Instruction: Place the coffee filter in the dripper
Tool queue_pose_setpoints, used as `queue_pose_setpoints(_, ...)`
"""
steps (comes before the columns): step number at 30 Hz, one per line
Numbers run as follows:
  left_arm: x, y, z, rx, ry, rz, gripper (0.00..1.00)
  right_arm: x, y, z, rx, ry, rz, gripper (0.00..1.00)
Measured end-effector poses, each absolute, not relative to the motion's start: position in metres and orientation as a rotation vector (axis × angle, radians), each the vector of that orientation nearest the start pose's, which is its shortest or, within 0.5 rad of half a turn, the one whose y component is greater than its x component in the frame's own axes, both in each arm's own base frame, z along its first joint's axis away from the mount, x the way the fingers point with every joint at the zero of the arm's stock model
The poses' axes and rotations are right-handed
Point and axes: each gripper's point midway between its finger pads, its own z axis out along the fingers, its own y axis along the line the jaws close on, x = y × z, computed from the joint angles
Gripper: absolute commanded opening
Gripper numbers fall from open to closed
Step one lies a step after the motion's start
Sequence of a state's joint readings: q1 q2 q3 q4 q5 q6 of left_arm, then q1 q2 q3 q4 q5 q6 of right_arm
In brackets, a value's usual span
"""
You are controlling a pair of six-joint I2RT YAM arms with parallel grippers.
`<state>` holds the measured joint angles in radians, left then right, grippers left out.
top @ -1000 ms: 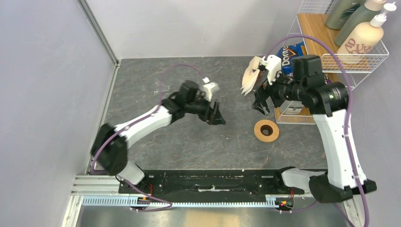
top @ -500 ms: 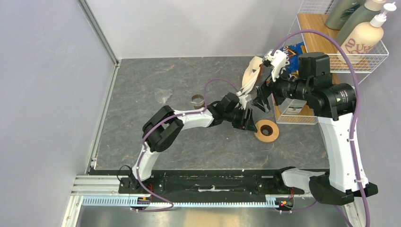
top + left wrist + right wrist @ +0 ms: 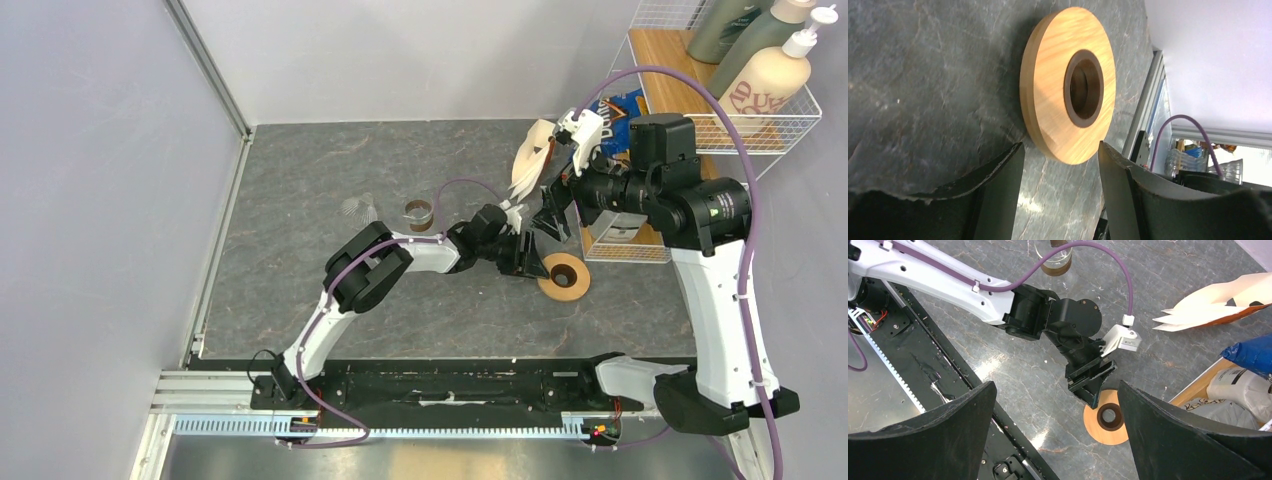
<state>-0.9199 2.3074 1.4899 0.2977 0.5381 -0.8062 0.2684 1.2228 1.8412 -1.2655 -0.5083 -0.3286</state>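
wood is what your left gripper [image 3: 1060, 150] is lined up on. the dripper [image 3: 1068, 90] lies flat on the dark stone-look table [image 3: 300, 180], and the near edge of its tan ring sits just between the two spread fingers. i can't confirm any contact. those jaws stand apart and hold nothing.

if you close from here, the fingers meet a low rim right down at the tabletop. my guess is the ring could skid out sideways or tip up on one edge instead of seating in the grip. only the wooden collar and its dark centre hole show. i can't make out the glass cone, so check it is there before you trust the filter to sit.

your right gripper [image 3: 1057, 385] is also wide open and empty. it hangs above the left one, with the dripper just beyond both. the two arms crowd the same patch, so a downward move by the right could strike the left wrist or its purple cable [image 3: 1128, 285].

the coffee filter [image 3: 1213, 305] is well outside the right jaws, past the right finger and near the wire rack [image 3: 625, 257]. it looks like several sheets fanned together, so a pinch may lift more than one or crease the thin paper. i cannot tell whether it rests on the table or leans on something.
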Motion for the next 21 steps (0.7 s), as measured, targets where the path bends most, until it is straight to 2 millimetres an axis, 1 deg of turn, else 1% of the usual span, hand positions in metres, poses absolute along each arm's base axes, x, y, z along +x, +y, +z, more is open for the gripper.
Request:
queue_pose_setpoints(4,0.262,-0.539,0.042,0.473,2.363,-1.560,0.57,0.227,0.139,0.379,-0.900,1.981,0.528,0.99)
queue_pose_setpoints(8,0.266,-0.544,0.040,0.430,2.358,-1.595,0.42,0.226,0.138,0.379,-0.903,1.983,0.528,0.99)
queue_pose_setpoints(10,0.266,-0.544,0.039,0.411,2.360,-1.607,0.31,0.226,0.138,0.378,-0.904,1.984,0.528,0.99)
queue_pose_setpoints(12,0.267,-0.545,0.040,0.396,2.361,-1.618,0.15,0.225,0.138,0.378,-0.905,1.987,0.530,0.99)
queue_pose_setpoints(14,0.266,-0.547,0.044,0.392,2.350,-1.648,0.03,0.224,0.139,0.378,-0.906,1.988,0.533,0.99)
queue_pose_setpoints(16,0.266,-0.550,0.052,0.396,2.321,-1.676,0.02,0.224,0.139,0.378,-0.909,1.985,0.538,0.99)
queue_pose_setpoints(18,0.267,-0.550,0.054,0.391,2.321,-1.678,0.02,0.224,0.140,0.378,-0.911,1.984,0.542,0.99)
queue_pose_setpoints(21,0.268,-0.547,0.062,0.377,2.339,-1.669,0.02,0.223,0.141,0.378,-0.913,1.981,0.550,0.99)
